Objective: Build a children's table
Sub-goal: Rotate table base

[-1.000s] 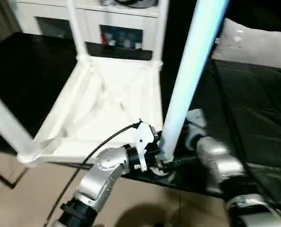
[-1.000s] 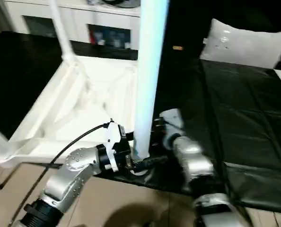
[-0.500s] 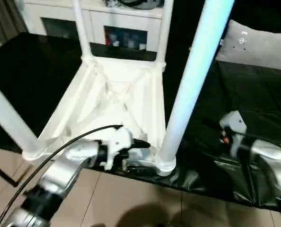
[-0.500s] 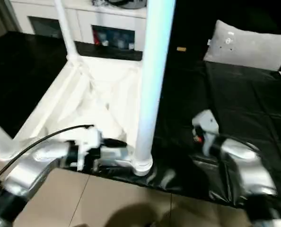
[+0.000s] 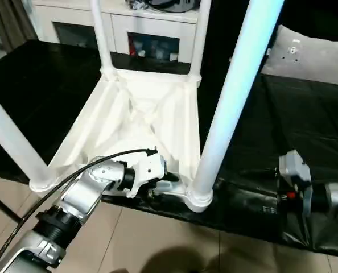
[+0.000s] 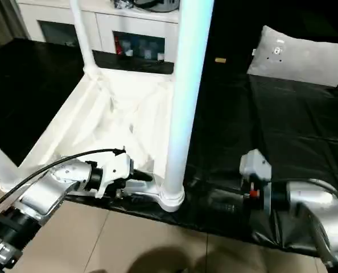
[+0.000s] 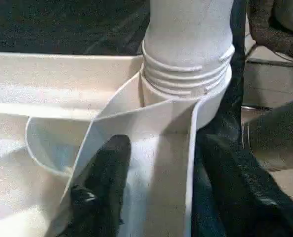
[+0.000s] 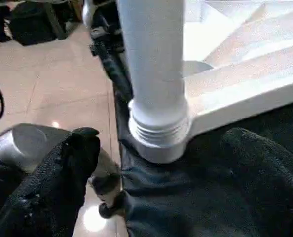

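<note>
Now that both arms have let go of the near leg [image 5: 231, 96], it stands on its own in the near right corner socket [image 5: 200, 196] of the upturned tabletop [image 5: 140, 122], threads showing just above the socket rim in both wrist views. A second ago the two pincers were crowded round the foot of that leg; since then the right pincer [image 8: 156, 163] has pulled well away to the right over the black-covered desk [image 5: 305, 125], and its fingers [image 8: 62, 168] are spread wide with nothing between them. The left pincer [image 7: 156, 197] has slid along the near edge and now straddles the white rim wall that runs into the socket, one finger [image 7: 102, 187] inside the top, the other outside; the fingers are narrowing from their wider spread, and whether they already pinch the rim I cannot tell. Two far legs [image 5: 101, 34] are up, a fourth rises at the near left corner [image 5: 9, 142]. By my reading all four legs are planted and the building is almost over; what may remain is seating the last one fully, since some thread is exposed
</note>
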### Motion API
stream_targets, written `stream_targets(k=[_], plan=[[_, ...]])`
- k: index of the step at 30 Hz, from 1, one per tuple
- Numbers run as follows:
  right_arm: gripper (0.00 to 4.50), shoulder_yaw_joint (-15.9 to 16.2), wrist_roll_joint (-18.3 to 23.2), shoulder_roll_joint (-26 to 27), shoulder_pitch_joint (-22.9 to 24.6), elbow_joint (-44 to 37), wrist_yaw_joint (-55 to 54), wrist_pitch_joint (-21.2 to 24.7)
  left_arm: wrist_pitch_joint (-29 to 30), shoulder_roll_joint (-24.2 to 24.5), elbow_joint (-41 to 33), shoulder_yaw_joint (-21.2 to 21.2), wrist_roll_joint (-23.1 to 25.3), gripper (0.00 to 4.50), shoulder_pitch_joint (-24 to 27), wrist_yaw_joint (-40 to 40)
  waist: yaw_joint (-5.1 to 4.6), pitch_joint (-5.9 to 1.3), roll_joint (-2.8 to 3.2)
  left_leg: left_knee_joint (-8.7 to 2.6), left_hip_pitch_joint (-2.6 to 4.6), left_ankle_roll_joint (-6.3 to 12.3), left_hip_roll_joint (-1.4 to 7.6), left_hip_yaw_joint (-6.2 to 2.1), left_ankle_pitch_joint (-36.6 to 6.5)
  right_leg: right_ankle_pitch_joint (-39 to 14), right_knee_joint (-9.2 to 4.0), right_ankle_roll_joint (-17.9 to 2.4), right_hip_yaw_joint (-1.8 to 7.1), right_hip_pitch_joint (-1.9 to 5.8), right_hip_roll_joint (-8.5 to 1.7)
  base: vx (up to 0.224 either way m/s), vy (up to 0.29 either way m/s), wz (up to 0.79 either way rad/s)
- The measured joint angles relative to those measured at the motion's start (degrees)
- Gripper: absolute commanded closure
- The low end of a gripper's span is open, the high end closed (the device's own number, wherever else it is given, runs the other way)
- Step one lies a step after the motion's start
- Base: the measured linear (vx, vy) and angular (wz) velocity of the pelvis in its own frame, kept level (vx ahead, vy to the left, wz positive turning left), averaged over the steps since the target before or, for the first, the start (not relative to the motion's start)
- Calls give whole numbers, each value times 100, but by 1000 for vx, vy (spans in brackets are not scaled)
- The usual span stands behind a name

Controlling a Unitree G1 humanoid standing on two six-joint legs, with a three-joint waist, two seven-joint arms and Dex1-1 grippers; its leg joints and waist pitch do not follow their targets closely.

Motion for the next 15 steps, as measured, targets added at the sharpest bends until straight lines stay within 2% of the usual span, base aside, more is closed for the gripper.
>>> stream_targets(k=[3,11,15], plan=[[0,11,-15,178,-11,-82,-247,44,90,26,24,-33,93,238,-61,-13,-7,-8,13,0,0,0,0,-3,0,0,0,0,-2,2,0,0,0,0],[0,144,-12,174,24,-359,-360,288,250,26,27,-47,105,313,-90,-110,-9,-11,70,1,1,0,-3,-11,0,0,-2,0,-8,6,-1,0,0,0],[0,251,-19,176,32,-446,-435,396,241,37,55,-111,227,351,-131,-180,-20,-11,129,8,0,0,-5,-17,0,0,-6,0,-11,8,-1,0,0,0]])
